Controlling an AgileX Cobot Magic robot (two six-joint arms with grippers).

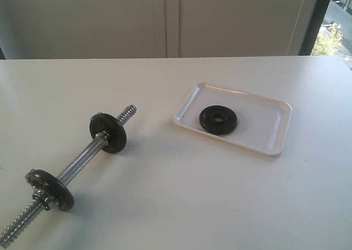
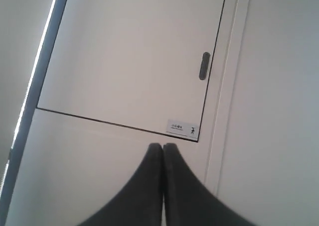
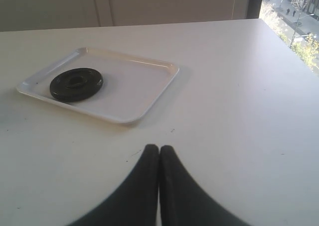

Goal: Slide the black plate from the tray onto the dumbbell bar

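Right jaws are pressed together with nothing between them. They sit low over the surface point(image 1: 198, 200), looking across at the tray point(image 3: 142, 89). Left jaws are also closed and empty. That camera sees only a cabinet door point(image 2: 129, 61), no work area, so you can't judge the left arm's distance to anything.

The black plate point(image 1: 218, 120) lies flat in the tray, on the half toward the bar and close to the near rim, with its hole facing up. Nothing is touching it.

The dumbbell bar point(image 1: 82, 159) lies on the surface well apart from the tray, on the left side. Its long axis runs diagonally, from the near-left corner up toward the tray. There are two discs point(image 1: 108, 133) already on it. The bare threaded end point(image 1: 127, 113) past the far disc points roughly at the tray.

The key relation is that the plate's hole axis is vertical and the bar's axis is horizontal. My read:
- **Arm choice:** The left arm is the one to use, since it is already moving while the right one stays still.
- **Grasp:** You'll need to spread the jaws first, then take the plate by its rim or through the hole.
- **Threading:** Tip the plate on edge so the hole lines up with that threaded end.
- **Risk:** The bar isn't restrained and may roll or skid when the plate pushes on.
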